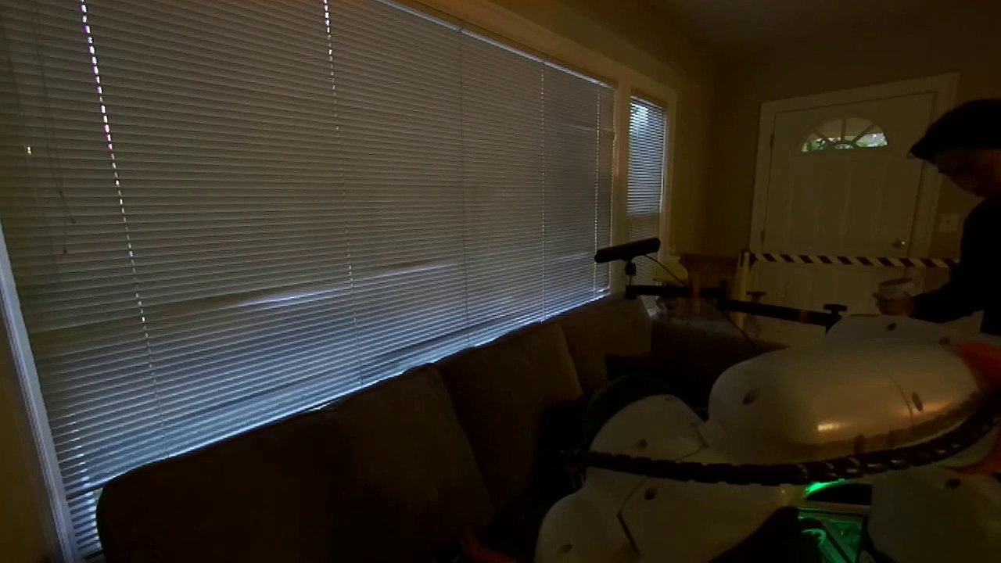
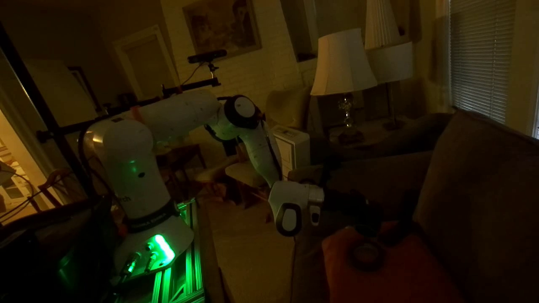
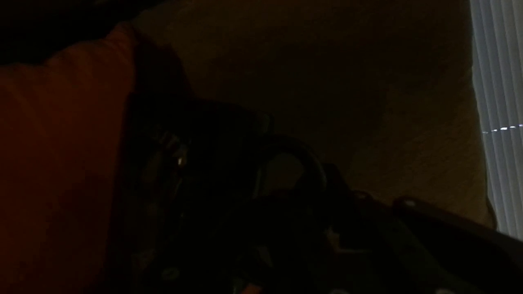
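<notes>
I'm working in very dim light, holding the white, rounded-shell robot arm (image 2: 177, 111) out with its wrist low beside the brown upholstered sofa (image 2: 476, 185). My black two-fingered gripper (image 2: 370, 223) is hanging close over an orange fabric cushion (image 2: 391, 284); its fingers are standing nearly closed, and I'm not making out anything certain between them. The thing nearest it, a dark ring-shaped item with a paler middle (image 2: 366, 267), is lying on that cushion, just below the gripper in an exterior view; whether the two are touching I cannot tell. As for progress, I'm judging that getting the arm to the cushion is looking done, since the gripper is standing right by it. Nothing is showing as lifted clear, and the ring is resting on the orange fabric; whether it is waiting to be handled or is already set down, I'm unable to judge. In the wrist view a black curved loop (image 3: 312, 153) is showing against the sofa's brown fabric, but darkness is hiding whether it is part of the gripper or a separate thing, so I'm counting any grip as unconfirmed.
</notes>
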{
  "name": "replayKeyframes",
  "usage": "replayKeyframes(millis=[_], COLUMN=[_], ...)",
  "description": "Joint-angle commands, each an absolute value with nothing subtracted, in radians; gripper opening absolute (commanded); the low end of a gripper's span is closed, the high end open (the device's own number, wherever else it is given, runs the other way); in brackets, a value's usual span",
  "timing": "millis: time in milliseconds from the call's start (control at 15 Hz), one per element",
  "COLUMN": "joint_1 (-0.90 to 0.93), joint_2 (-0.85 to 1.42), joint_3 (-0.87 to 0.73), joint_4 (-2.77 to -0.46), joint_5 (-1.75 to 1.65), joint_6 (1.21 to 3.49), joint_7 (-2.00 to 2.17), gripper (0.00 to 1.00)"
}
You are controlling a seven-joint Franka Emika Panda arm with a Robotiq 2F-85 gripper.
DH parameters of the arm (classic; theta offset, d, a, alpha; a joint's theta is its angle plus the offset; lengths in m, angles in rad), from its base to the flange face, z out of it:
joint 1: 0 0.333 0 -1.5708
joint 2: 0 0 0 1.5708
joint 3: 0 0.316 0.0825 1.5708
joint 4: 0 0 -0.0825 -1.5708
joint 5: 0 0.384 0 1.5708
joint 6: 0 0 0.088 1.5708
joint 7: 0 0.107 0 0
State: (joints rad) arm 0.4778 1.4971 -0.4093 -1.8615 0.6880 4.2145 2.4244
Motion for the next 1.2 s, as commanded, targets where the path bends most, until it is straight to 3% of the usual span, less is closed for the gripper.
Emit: replayKeyframes(millis=[0,1133], joint_1=[0.465,0.62], joint_2=[1.497,1.496], joint_3=[-0.407,-0.501], joint_4=[-1.87,-2.068], joint_5=[0.668,0.771], joint_6=[4.249,4.248], joint_7=[2.452,2.573], gripper=[0.02,0.02])
